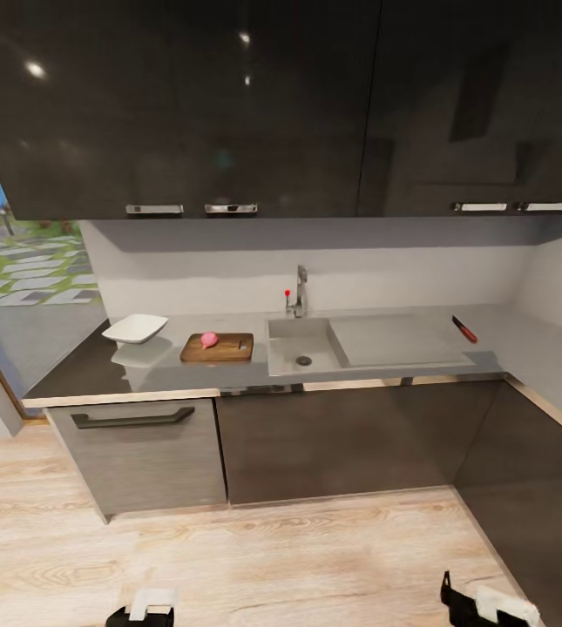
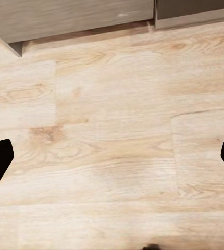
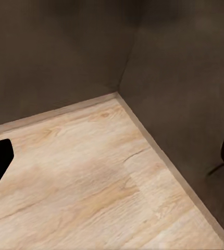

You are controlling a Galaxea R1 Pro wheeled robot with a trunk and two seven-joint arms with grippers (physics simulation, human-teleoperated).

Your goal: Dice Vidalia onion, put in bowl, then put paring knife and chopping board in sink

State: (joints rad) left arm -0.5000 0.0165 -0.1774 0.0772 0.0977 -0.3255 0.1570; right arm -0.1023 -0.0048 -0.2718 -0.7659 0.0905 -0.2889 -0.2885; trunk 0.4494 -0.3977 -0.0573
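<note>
Both grippers, left (image 2: 112, 161) and right (image 3: 112, 161), are hanging wide open and empty over the floor. Knife (image 1: 464, 329) is lying far right of the sink (image 1: 315, 361), nearer the right arm; onion (image 1: 209, 340) is resting on board (image 1: 218, 348).

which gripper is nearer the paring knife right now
Right. The right gripper hangs low over the floor, almost straight below the paring knife on the countertop. The left gripper hangs equally low but far toward the bowl's side.
</note>
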